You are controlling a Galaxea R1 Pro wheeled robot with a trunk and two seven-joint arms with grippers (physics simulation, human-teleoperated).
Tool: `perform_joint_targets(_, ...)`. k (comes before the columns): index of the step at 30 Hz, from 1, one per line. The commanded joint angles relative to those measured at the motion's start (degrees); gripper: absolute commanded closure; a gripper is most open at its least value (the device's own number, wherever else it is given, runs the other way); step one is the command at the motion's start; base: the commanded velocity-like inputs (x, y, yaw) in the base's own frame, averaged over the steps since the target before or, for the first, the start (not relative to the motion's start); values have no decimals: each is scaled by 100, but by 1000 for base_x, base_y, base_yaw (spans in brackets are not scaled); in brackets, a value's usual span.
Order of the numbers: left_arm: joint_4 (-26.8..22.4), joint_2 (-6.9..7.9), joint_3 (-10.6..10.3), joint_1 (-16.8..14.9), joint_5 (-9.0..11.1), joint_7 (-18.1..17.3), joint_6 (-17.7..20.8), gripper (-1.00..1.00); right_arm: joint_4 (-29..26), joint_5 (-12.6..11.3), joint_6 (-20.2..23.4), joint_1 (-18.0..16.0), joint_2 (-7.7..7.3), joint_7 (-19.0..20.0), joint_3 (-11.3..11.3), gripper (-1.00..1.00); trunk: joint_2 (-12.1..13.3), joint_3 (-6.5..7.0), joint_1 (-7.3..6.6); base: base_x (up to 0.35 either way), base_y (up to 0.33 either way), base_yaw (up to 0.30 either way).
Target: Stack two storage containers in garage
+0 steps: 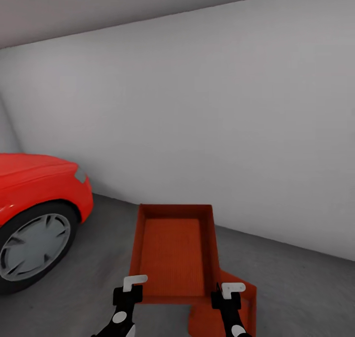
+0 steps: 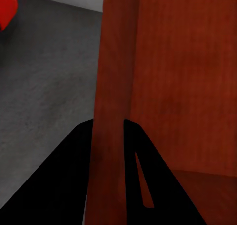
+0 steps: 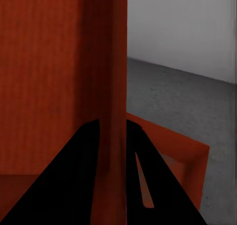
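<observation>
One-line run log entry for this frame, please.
garage | both claws, left and right, shut on upper storage container | lower container on concrete floor | red car left

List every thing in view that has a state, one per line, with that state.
Upper container: held up by both side walls, open top upward, nothing inside.
Lower container: on the garage floor, partly under the upper one, skewed to it.
Left gripper: shut on the upper container's left wall.
Right gripper: shut on its right wall.
Car: parked, stationary.

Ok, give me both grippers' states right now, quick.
Left gripper: shut on the left wall of the upper bin.
Right gripper: shut on that bin's right wall; the second bin sits below.
</observation>
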Motion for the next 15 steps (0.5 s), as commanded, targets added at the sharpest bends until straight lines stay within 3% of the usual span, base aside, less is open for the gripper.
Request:
perform_joint_targets(1,13,3,-15,-2,113,43,-11,100,-123,-53,-287,-11,2,9,-227,100,-10,-11,5,238,153,-281)
perform_joint_targets(15,14,1,-15,-2,112,52,-20,100,-123,-58,-287,-11,2,9,-227,100,-10,-11,5,26,17,-281)
